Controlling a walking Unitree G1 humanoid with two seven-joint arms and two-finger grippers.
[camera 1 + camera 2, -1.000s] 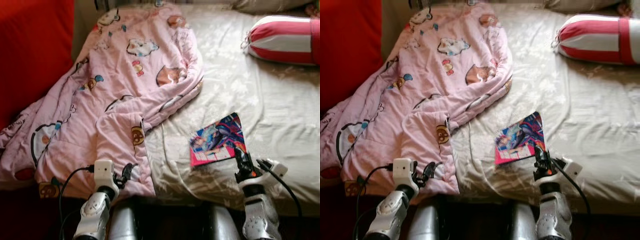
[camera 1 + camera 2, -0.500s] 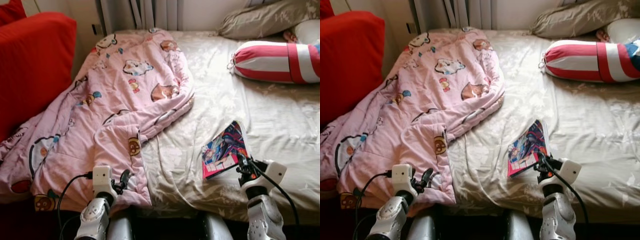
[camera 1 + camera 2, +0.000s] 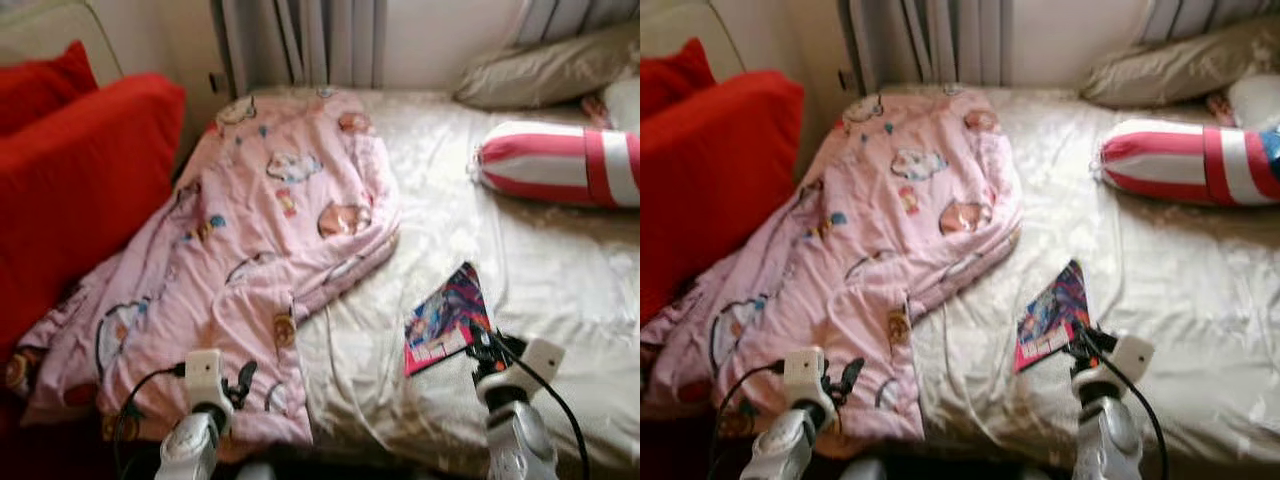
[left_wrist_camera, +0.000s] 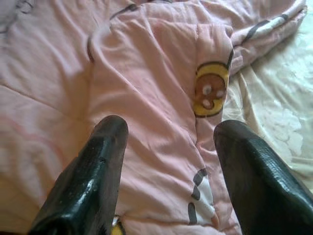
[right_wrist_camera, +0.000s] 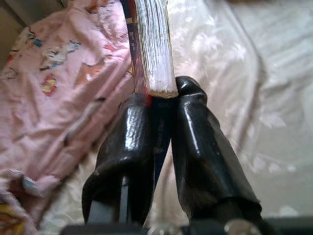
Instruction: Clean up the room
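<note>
A colourful book (image 3: 446,318) is tilted up off the beige bed sheet (image 3: 560,270), held by its near corner in my right gripper (image 3: 484,345). In the right wrist view its page edge (image 5: 154,44) stands between the two black fingers (image 5: 195,142), which are shut on it. A crumpled pink cartoon blanket (image 3: 250,250) covers the left half of the bed. My left gripper (image 3: 238,380) hovers over the blanket's near edge, open with nothing between its fingers (image 4: 93,181).
Two large red cushions stand at the left of the bed. A red-and-white striped bolster (image 3: 560,165) and a beige pillow (image 3: 550,75) lie at the head. Grey curtains (image 3: 300,40) hang behind.
The camera has tilted up and back, showing more of the wall and curtains. The book has risen from flat on the sheet to tilted up in my right gripper.
</note>
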